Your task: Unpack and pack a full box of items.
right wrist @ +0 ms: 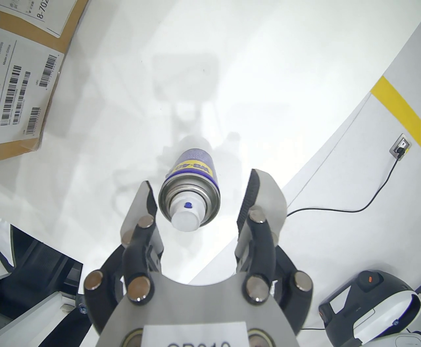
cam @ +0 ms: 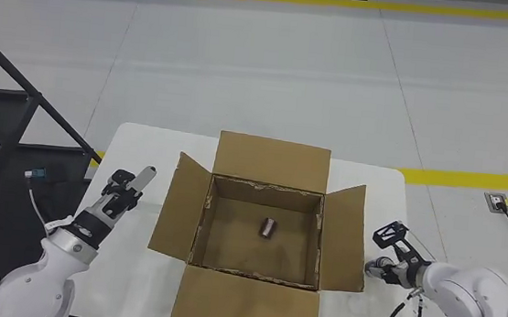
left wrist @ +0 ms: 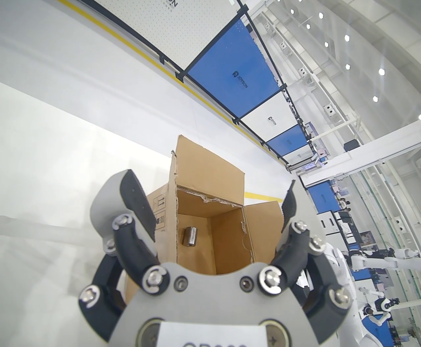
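One cardboard box (cam: 272, 160), one small metal cylinder (cam: 268, 226), one spray can (right wrist: 192, 184).

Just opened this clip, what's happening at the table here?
A two-armed robot works at an open cardboard box on a white table. The right tool is open, with an upright spray can between its fingers on the table beside the box, not gripped. The left tool hangs open at the box's other side, holding nothing. A small metal cylinder lies inside the box.
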You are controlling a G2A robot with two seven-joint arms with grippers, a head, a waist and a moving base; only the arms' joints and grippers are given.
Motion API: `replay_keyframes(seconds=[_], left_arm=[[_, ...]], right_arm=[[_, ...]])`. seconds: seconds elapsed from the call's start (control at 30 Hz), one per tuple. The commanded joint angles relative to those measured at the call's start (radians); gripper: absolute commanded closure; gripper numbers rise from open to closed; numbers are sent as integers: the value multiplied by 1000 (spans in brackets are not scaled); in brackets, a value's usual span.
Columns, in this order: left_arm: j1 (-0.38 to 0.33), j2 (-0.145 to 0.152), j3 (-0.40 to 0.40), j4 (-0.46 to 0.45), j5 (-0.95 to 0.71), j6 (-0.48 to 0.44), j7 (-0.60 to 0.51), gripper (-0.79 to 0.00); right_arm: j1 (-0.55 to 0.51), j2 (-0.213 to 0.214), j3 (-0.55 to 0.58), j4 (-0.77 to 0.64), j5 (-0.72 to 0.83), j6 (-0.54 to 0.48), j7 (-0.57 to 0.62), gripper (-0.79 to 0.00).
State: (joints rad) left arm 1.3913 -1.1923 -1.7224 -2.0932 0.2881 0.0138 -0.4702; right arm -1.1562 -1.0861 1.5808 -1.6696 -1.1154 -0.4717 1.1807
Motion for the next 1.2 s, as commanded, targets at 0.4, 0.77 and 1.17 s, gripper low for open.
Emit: replay_keyframes(seconds=[0.4,0.77,1.17], left_arm=[[-6,6,6,-12,6,11,0,-785],[51,5,-2,-31,-18,-5,74,-785],[144,4,-52,-66,-53,-43,116,-785]], right_arm=[[-118,22,99,-680,-165,58,-185,-785],[351,-21,-537,-489,9,-96,-52,-785],[763,-196,-995,146,231,138,39,-785]])
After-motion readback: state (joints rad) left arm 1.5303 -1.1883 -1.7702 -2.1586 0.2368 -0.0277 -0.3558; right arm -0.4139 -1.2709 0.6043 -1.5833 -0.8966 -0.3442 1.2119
